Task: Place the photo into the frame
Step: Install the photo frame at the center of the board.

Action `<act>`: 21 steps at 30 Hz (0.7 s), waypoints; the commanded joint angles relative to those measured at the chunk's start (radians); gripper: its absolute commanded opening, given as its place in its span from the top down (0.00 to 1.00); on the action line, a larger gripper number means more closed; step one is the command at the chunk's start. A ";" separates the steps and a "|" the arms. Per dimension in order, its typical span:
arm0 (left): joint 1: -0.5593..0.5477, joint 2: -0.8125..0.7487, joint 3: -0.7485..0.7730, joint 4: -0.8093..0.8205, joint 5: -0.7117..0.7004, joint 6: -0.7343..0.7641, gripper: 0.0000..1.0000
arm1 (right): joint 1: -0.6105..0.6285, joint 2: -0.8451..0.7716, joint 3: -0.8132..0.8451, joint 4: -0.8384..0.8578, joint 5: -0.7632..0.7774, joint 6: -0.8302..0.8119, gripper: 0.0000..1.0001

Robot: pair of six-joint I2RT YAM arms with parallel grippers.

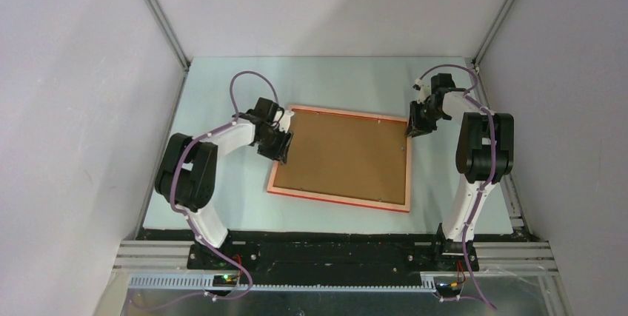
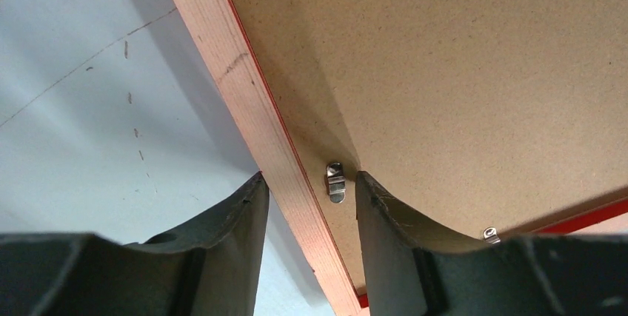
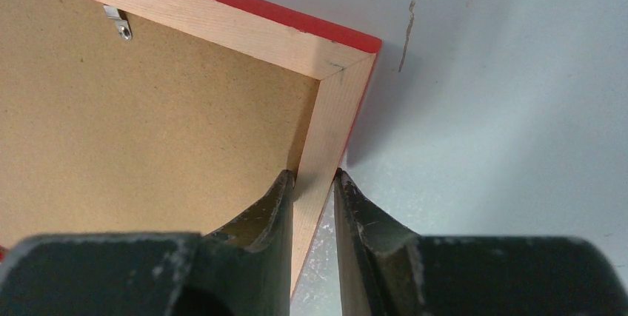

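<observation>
The frame lies face down on the table, its pale wood back and red edges up. A brown backing board fills it. The photo is hidden. My left gripper is at the frame's left rail. It is open, its fingers straddling the rail and a small metal clip. My right gripper is at the far right corner. It is shut on the right rail, one finger inside on the board and one outside.
More metal clips hold the board: one near the left side's corner and one on the far rail. The pale table is walled by grey panels with metal posts at the back corners.
</observation>
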 commanded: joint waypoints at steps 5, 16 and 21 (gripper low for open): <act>0.016 -0.031 -0.030 -0.049 0.000 0.032 0.51 | -0.005 0.007 -0.012 0.029 -0.006 -0.026 0.97; 0.023 0.002 -0.011 -0.048 0.016 0.026 0.63 | -0.005 0.007 -0.012 0.028 -0.010 -0.025 0.97; 0.023 0.013 -0.003 -0.048 0.031 0.019 0.66 | -0.007 0.012 -0.011 0.028 -0.010 -0.026 0.97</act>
